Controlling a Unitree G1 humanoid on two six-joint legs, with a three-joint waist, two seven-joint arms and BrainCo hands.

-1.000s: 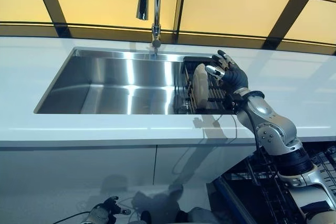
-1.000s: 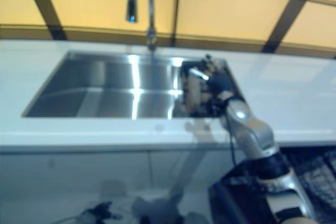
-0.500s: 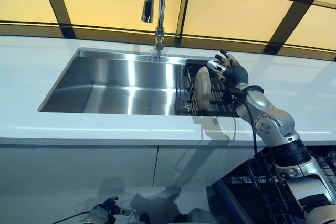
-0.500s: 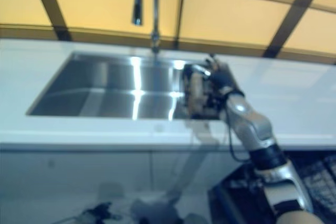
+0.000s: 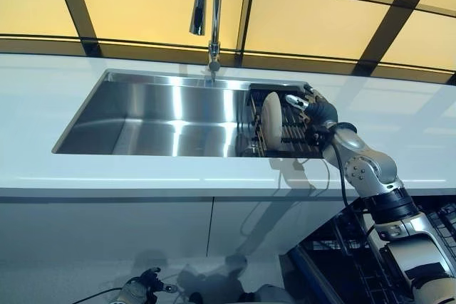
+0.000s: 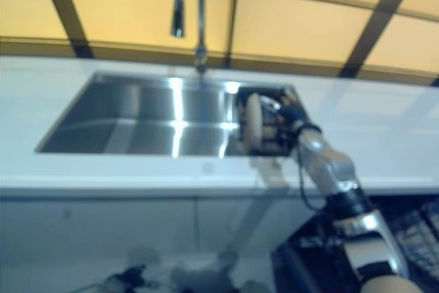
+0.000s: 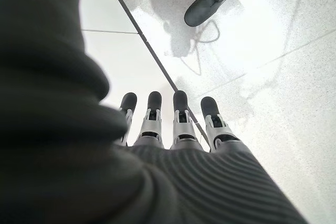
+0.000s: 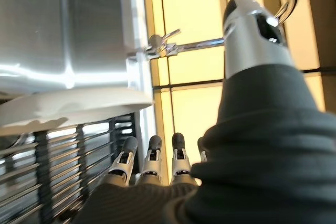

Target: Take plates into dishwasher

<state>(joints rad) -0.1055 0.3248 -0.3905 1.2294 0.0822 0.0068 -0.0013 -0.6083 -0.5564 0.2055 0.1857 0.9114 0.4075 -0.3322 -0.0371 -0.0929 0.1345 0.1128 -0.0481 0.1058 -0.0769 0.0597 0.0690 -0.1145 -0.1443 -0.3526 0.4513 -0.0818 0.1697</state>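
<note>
Since a second ago the right hand has stayed just beside the plate on the side away from the sink basin. Plate stands on edge in the dark rack at the sink's right end, flat faces toward basin and hand, so it lies directly basin-ward of the fingers, which are straight and spread, gripping nothing. Left hand hangs relaxed near the floor, well apart, so the right hand is clearly the one to take it, probably by pinching the rim.
</note>
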